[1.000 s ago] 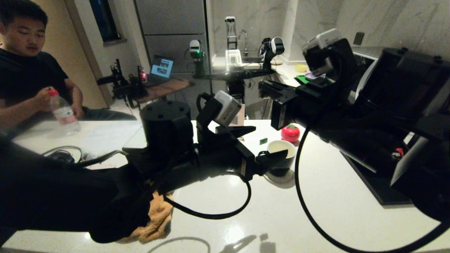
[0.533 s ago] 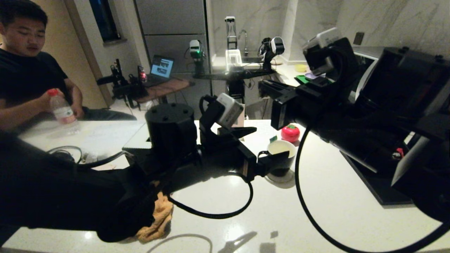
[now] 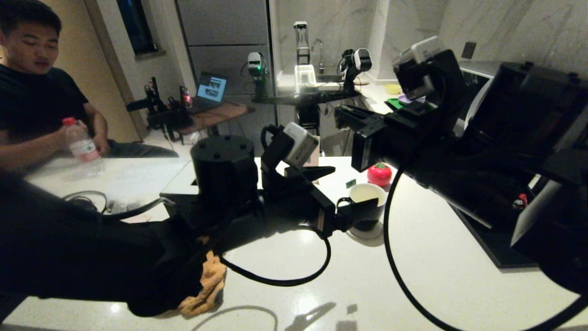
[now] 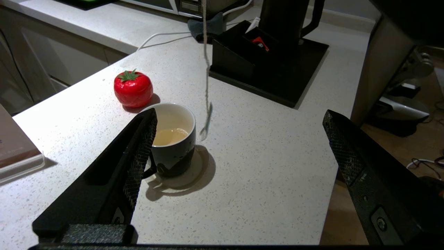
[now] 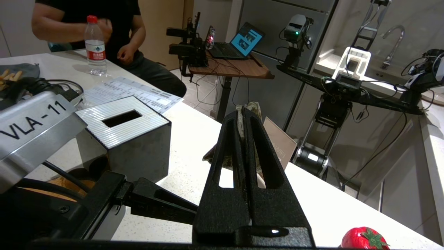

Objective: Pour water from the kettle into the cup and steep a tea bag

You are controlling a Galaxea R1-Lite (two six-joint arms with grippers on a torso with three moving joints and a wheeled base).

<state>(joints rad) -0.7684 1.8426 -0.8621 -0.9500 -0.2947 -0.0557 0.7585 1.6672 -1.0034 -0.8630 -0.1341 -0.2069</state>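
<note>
right gripper (image 5: 244, 114) clenched on the tea bag (image 5: 255, 108) above the bench (image 4: 263, 146); left gripper (image 4: 239, 146) released beside the cup (image 4: 173, 139).

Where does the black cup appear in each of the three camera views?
Head view: the cup stands mid-frame, at the left claw.
Left wrist view: left of centre, beside one finger.
Right wrist view: not in it.
Shared landmark: the red tomato-shaped object.

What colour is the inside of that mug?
White inside the black ceramic mug, with pale yellowish liquid; the left wrist view shows it best.
</note>
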